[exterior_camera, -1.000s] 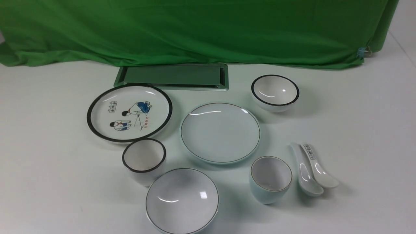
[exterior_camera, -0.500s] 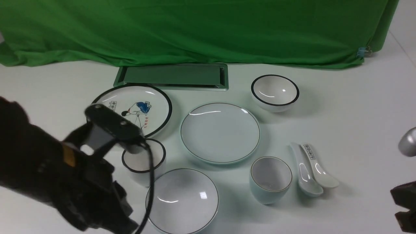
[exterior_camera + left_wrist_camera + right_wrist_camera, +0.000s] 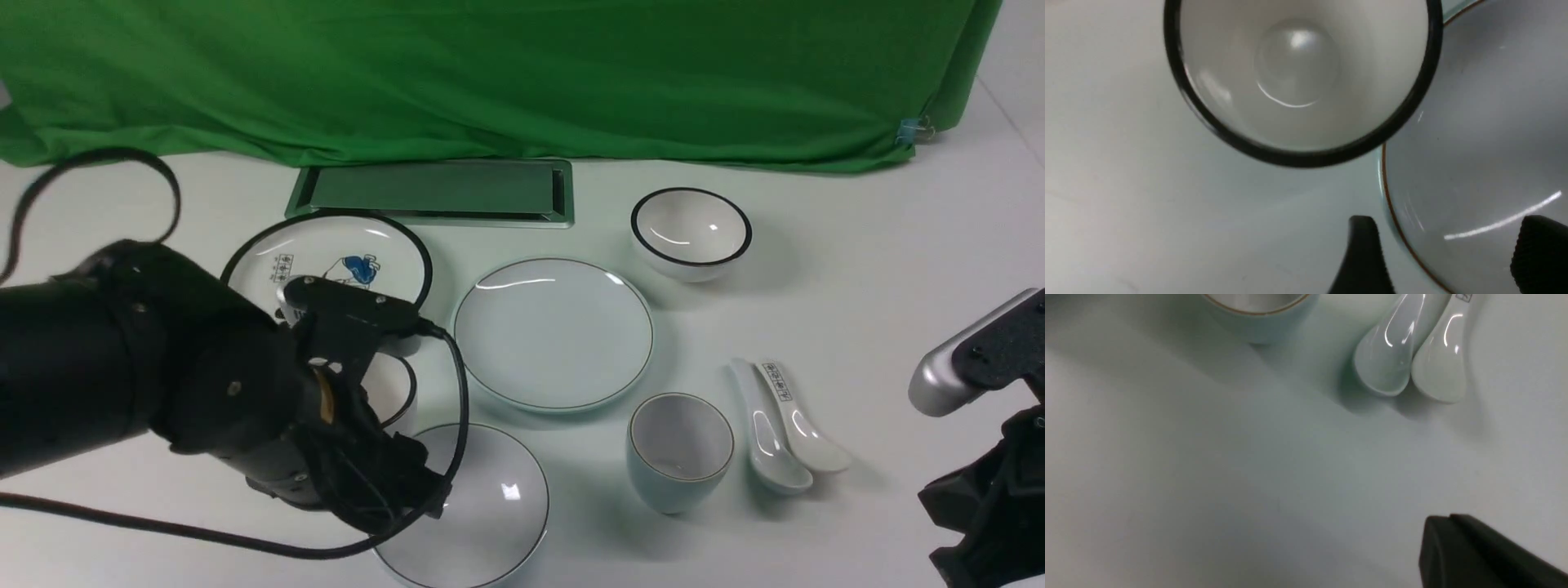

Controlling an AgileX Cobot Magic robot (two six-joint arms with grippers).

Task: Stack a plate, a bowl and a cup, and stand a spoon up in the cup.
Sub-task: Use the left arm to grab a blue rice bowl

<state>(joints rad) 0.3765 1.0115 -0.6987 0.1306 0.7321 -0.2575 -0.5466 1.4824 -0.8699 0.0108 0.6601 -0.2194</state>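
Both jaws of the left claw (image 3: 1447,223) straddle the bowl (image 3: 1478,139) rim.

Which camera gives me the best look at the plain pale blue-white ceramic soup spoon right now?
The front view: the plain pale blue-white ceramic soup spoon lies whole and unobstructed, beside the white spoon with printed handle marks. The right wrist view catches only its scoop end; the left wrist view misses it.
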